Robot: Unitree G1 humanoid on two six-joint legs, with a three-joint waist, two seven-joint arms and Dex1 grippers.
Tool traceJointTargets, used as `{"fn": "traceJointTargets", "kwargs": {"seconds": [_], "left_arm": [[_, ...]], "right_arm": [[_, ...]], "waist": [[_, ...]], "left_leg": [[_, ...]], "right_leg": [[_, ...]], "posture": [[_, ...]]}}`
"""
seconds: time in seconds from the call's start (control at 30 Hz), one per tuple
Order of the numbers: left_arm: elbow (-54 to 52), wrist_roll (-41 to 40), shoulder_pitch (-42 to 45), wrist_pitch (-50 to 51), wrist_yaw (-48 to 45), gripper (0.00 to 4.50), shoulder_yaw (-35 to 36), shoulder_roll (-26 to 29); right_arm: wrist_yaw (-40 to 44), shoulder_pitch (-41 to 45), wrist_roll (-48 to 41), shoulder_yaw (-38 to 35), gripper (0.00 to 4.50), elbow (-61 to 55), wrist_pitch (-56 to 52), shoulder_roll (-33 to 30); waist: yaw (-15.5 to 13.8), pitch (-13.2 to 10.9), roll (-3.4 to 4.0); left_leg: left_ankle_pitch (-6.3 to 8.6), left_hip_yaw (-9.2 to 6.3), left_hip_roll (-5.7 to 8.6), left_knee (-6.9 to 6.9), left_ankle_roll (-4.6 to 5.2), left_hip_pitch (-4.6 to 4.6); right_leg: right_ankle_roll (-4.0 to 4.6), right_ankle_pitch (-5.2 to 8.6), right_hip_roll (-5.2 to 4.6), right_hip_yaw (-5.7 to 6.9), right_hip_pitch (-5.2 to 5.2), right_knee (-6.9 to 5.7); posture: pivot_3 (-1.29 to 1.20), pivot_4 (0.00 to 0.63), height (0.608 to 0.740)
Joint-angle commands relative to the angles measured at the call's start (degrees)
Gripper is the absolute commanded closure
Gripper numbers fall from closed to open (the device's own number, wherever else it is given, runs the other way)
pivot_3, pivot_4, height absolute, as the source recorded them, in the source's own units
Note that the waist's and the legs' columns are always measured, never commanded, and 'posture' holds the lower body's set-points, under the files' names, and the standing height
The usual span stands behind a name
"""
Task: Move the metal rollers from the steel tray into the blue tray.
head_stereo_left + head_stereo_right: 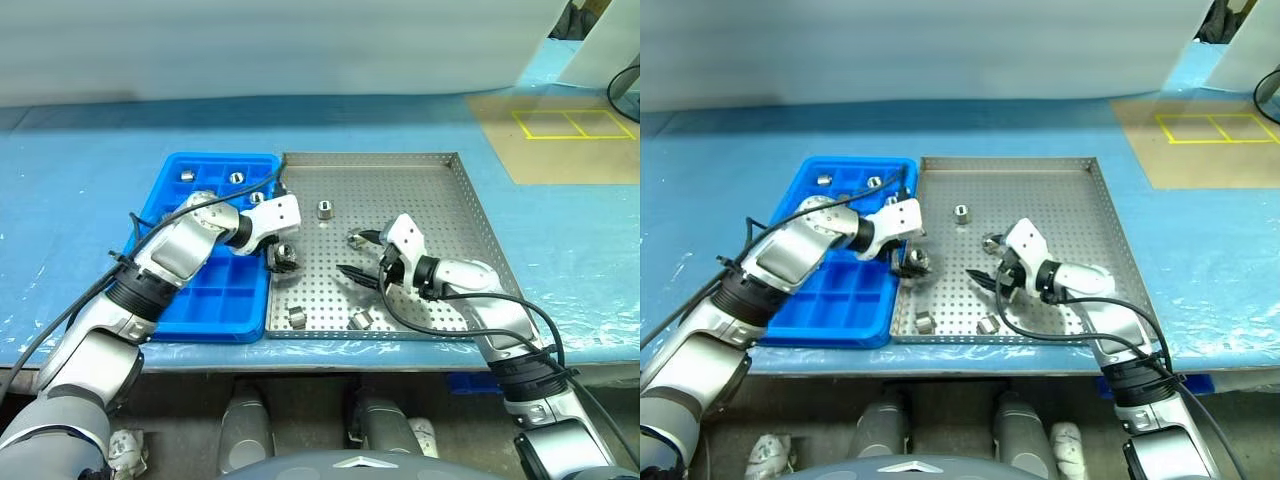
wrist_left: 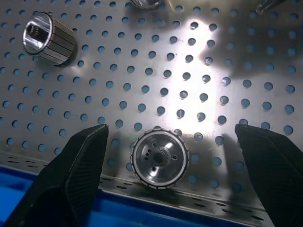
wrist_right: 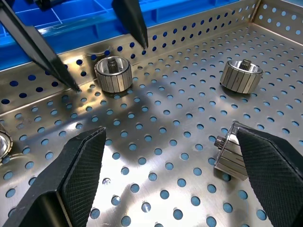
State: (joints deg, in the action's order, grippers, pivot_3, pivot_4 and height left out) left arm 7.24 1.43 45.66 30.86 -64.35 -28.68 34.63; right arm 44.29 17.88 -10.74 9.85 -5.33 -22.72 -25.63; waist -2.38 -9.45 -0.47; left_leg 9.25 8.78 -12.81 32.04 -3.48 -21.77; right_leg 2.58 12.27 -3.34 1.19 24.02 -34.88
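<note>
The steel tray [image 1: 420, 200] holds several metal rollers: one [image 1: 325, 209] near the middle and two [image 1: 296, 316] [image 1: 360, 320] by the near rim. My left gripper [image 1: 282, 258] stands open, angled down, its fingers [image 2: 71, 179] on either side of an upright roller [image 2: 159, 159] by the tray's left wall without touching it. My right gripper [image 3: 169, 132] is open and low over the tray floor, with a roller [image 3: 232, 158] lying on its side right beside one finger [image 3: 270, 170]. The blue tray [image 1: 225, 300] to the left has three rollers [image 1: 236, 178] in its far compartments.
The two trays lie side by side on a blue-covered table, near its front edge. My two grippers are close together over the steel tray's left half. A brown board with yellow taped squares [image 1: 570, 125] lies at the far right.
</note>
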Motion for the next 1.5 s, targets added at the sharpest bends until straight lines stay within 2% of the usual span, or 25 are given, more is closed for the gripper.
{"fn": "traceJointTargets", "kwargs": {"seconds": [0.03,0.43,0.67,0.77,0.93,1.0,1.1,1.27,1.33,1.5], "left_arm": [[2.11,2.86,2.89,-1.90,-1.96,0.00,-1.71,0.03],[12.95,12.60,8.20,-8.52,-5.49,0.00,-7.74,-1.88],[15.05,15.95,10.28,-14.63,-12.27,0.00,-10.39,-0.99],[17.62,17.49,11.82,-18.14,-14.18,0.58,-11.42,-0.95],[21.45,18.32,14.10,-21.01,-16.67,2.34,-11.65,-1.92],[22.28,18.49,14.53,-21.56,-16.79,2.90,-11.41,-2.32],[23.60,18.66,14.81,-22.05,-13.34,2.90,-9.91,-3.88],[18.84,13.65,11.59,-15.23,-12.34,2.90,-4.31,-5.96],[14.86,10.88,9.61,-10.76,-10.54,2.90,-0.66,-7.17],[3.77,6.13,4.53,2.92,1.63,2.90,11.04,-11.56]], "right_arm": [[-0.41,-0.73,0.09,-0.17,0.01,-1.92,1.14,0.03],[-1.09,-1.15,0.32,0.05,0.01,-2.05,1.18,0.92],[-1.13,-1.17,0.08,0.33,0.01,-2.61,0.89,1.95],[-1.10,-0.90,0.02,0.62,0.00,-2.57,0.92,2.55],[-0.78,-0.32,0.40,0.94,0.00,-2.14,1.32,2.65],[-0.84,-0.15,0.40,0.85,0.00,-2.00,1.35,2.65],[-0.90,-0.13,0.54,0.92,0.00,-2.00,1.40,2.57],[-0.87,-0.34,0.61,1.19,0.00,-1.99,1.36,2.62],[-0.70,-0.23,0.79,1.54,0.00,-1.67,1.55,2.70],[0.08,1.23,1.05,2.37,0.00,0.27,2.37,3.21]], "waist": [[0.02,0.00,0.00],[0.44,0.01,0.01],[1.35,0.01,0.02],[1.60,0.00,0.02],[1.60,0.00,0.03],[1.60,0.00,0.03],[1.53,0.00,0.03],[1.14,0.00,0.03],[0.90,-0.01,0.03],[-0.09,-0.06,0.05]], "left_leg": [[0.00,0.00,0.00,0.00,0.00,0.00],[-0.01,0.00,-0.02,0.02,-0.03,0.07],[-0.03,0.00,-0.03,0.00,-0.05,0.14],[-0.03,0.01,-0.04,-0.06,-0.06,0.16],[-0.07,0.00,-0.05,-0.15,-0.13,0.23],[-0.08,0.00,-0.05,-0.15,-0.13,0.26],[-0.08,0.00,-0.05,-0.15,-0.13,0.26],[-0.08,0.00,0.00,-0.14,-0.12,0.20],[-0.06,-0.01,0.00,-0.15,-0.10,0.17],[-0.03,-0.02,-0.01,-0.13,-0.05,0.06]], "right_leg": [[0.00,0.00,0.00,0.00,0.00,0.00],[0.03,-0.02,0.02,-0.01,-0.03,-0.04],[0.09,-0.05,0.02,-0.01,-0.06,-0.06],[0.09,-0.05,0.06,-0.01,-0.05,-0.02],[0.15,-0.08,0.10,-0.02,-0.05,-0.02],[0.16,-0.09,0.10,-0.04,-0.06,-0.02],[0.17,-0.10,0.10,-0.04,-0.06,-0.03],[0.17,-0.10,0.06,-0.03,-0.06,0.03],[0.17,-0.10,0.06,-0.02,-0.06,0.08],[0.18,-0.10,0.03,0.04,-0.03,0.12]], "posture": [[-0.15,0.150,0.740],[-0.16,0.150,0.740],[-0.15,0.150,0.740],[-0.15,0.150,0.740],[-0.14,0.150,0.740],[-0.15,0.150,0.740],[-0.15,0.150,0.740],[-0.14,0.150,0.740],[-0.14,0.150,0.740],[-0.09,0.150,0.740]]}}
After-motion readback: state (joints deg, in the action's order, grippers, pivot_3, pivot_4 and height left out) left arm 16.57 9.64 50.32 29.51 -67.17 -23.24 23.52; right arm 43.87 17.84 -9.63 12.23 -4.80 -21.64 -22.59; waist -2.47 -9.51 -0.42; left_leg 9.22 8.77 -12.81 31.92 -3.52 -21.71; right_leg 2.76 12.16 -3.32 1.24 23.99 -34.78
